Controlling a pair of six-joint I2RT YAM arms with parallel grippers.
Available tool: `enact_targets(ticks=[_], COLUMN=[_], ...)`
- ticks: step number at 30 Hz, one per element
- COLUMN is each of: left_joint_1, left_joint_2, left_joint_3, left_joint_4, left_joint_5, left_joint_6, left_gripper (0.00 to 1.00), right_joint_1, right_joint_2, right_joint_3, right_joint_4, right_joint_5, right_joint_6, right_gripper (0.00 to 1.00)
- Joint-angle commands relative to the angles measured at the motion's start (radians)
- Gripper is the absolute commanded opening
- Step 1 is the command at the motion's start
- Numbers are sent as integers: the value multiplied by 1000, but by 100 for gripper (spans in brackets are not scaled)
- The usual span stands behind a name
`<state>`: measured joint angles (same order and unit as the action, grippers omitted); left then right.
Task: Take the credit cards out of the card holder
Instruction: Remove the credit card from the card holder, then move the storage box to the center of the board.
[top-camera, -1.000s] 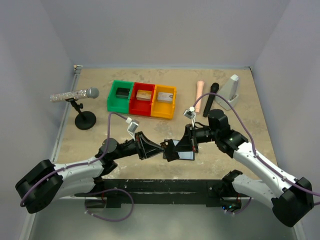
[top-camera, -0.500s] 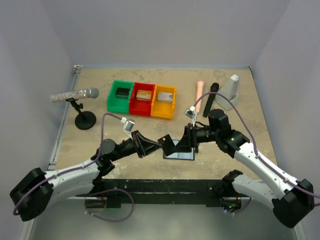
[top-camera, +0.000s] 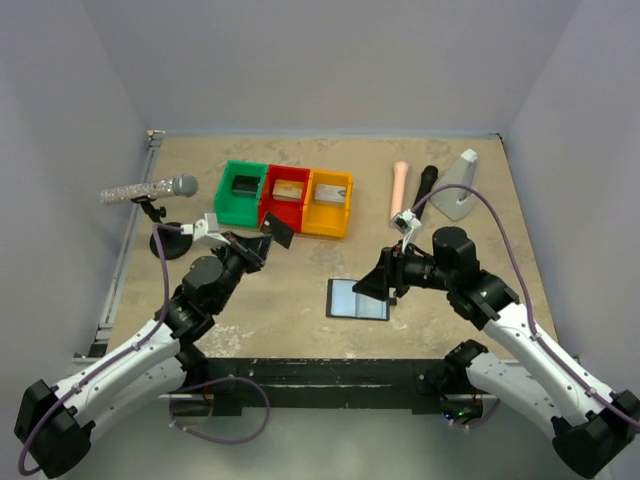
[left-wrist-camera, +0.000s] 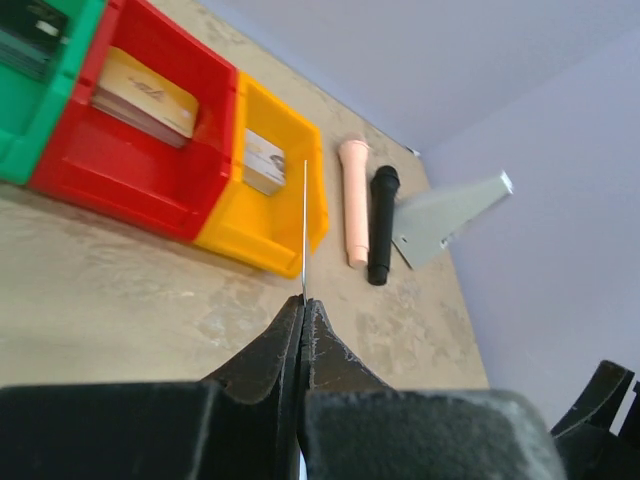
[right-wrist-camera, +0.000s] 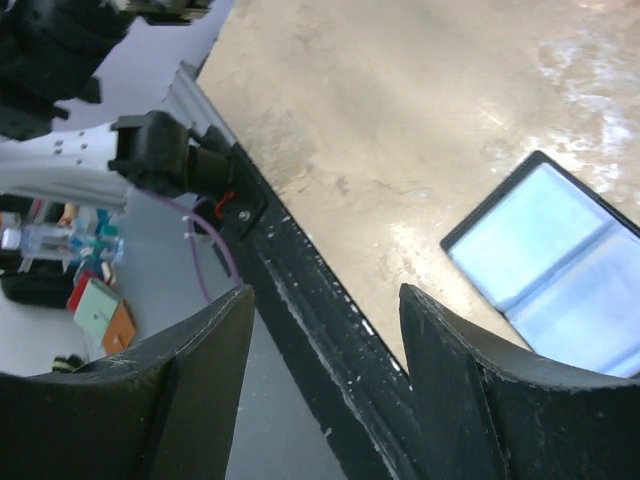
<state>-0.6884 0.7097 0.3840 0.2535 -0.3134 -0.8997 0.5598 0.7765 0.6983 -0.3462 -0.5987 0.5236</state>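
At table centre, slightly toward 6 o'clock: card holder (top-camera: 348, 298) lies open and flat, pale blue inner faces up. No card is visible in the pockets that show.

Right gripper (top-camera: 372, 286) hovers over the holder's 3 o'clock edge. Its jaws are spread wide with nothing between them. In the right wrist view, only table edge and floor show between the fingers (right-wrist-camera: 205, 370), and the holder (right-wrist-camera: 555, 265) sits off to their 3 o'clock.

Left gripper (top-camera: 266, 240) is up at about 10 o'clock from the holder, just on the 6 o'clock side of the red bin (top-camera: 287, 212). Its jaws are pinched fully together on a dark card (top-camera: 280, 233). In the left wrist view the card is edge-on, a thin line (left-wrist-camera: 304, 225) rising from the closed tips (left-wrist-camera: 303, 312). It stands in line with the yellow bin (left-wrist-camera: 262, 232) and is clear of the table.

The joined bins sit at 11 o'clock from centre:
- The green bin (top-camera: 232, 210) holds a dark object (top-camera: 244, 184); I can't tell what it is.
- The red bin holds a stack of tan cards (top-camera: 290, 190).
- The yellow bin holds a stack of grey cards (top-camera: 329, 192).

At 1 o'clock, side by side: a peach cylinder (top-camera: 400, 185), a black microphone (top-camera: 424, 190) and a grey wedge (top-camera: 461, 183). At 9–10 o'clock is a glittery microphone (top-camera: 150, 189) on a black stand (top-camera: 170, 242).
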Motion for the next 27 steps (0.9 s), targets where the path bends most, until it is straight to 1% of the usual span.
enact_targets(ticks=[1, 5, 6, 9, 11, 16, 20, 27], left_joint_1=[12, 18, 21, 27, 33, 43, 43, 46], left_joint_2=[-74, -133, -144, -156, -156, -154, -168, -190], left_joint_3=[1, -51, -57, -68, -60, -30, -22, -7], left_joint_4=[-96, -79, -73, -56, -45, -42, -53, -62], left_joint_5=[-196, -202, -193, -150, -121, -73, -58, -39], left_joint_6=[-30, -54, -65, -80, -79, -73, -62, -28], left_gripper=[0, 0, 0, 0, 0, 0, 0, 0], right_joint_1=[-4, -5, -5, -3, -3, -4, -5, -11], right_joint_2=[18, 105, 166, 350, 473, 705, 886, 1066], right_joint_3=[-14, 10, 44, 174, 274, 476, 642, 843], right_joint_4=[9, 19, 19, 0, -37, -48, -106, -187], right_joint_5=[196, 500, 561, 692, 737, 784, 783, 775], right_joint_6=[24, 65, 70, 64, 46, 27, 7, 1], right_gripper=[63, 62, 63, 67, 69, 71, 72, 70])
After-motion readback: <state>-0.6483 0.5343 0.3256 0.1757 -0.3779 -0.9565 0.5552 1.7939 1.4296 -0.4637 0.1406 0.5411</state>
